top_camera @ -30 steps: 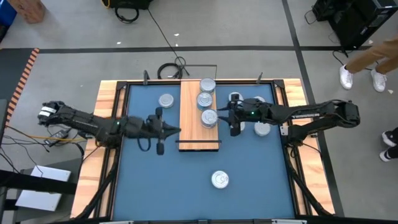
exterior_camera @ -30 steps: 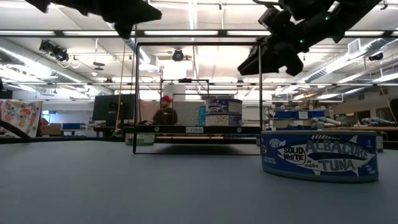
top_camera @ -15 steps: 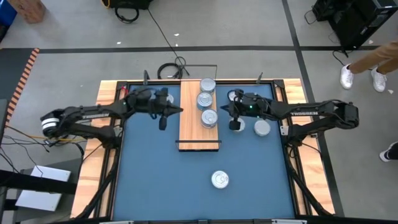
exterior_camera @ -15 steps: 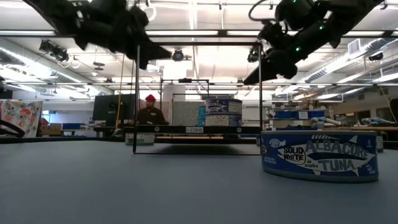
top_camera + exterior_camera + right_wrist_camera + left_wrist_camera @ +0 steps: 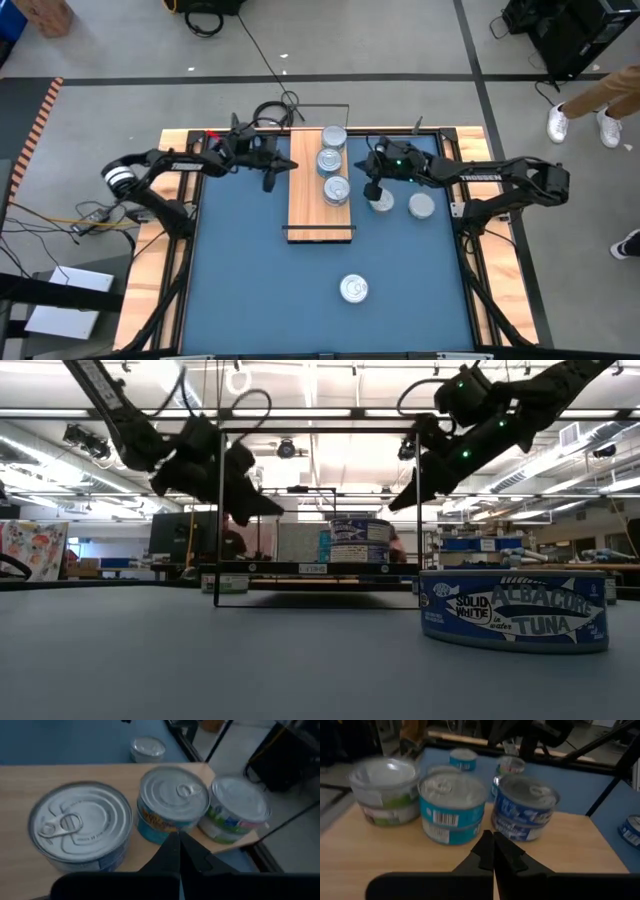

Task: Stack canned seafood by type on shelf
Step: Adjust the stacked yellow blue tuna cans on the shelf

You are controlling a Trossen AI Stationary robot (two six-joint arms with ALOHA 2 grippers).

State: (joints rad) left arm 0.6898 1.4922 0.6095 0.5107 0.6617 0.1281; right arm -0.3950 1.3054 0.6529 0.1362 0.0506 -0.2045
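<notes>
The shelf (image 5: 318, 215) is a light-wood board in the middle of the blue table. Three short stacks of canned seafood stand in a row on its far half: green-and-white (image 5: 385, 790), teal (image 5: 451, 805) and dark blue (image 5: 525, 810). My left gripper (image 5: 288, 166) hangs shut in the air at the shelf's left side, pointing at the stacks (image 5: 493, 852). My right gripper (image 5: 371, 190) hangs shut at the shelf's right side (image 5: 177, 852), above the table and next to a loose tin (image 5: 382, 203). Neither gripper holds anything.
Loose tins rest on the table: some right of the shelf (image 5: 421, 206), one near the front edge (image 5: 353, 289), a blue tuna tin in the low view (image 5: 515, 610), and one left of the shelf (image 5: 147, 747). A person's legs (image 5: 590, 100) show beyond the far right corner.
My left gripper has swung toward the table's far edge and down, coming level with the stacks at the shelf's left side, and stays shut. My right gripper has shut on nothing and rolled about its own line, staying almost in place beside the shelf.
</notes>
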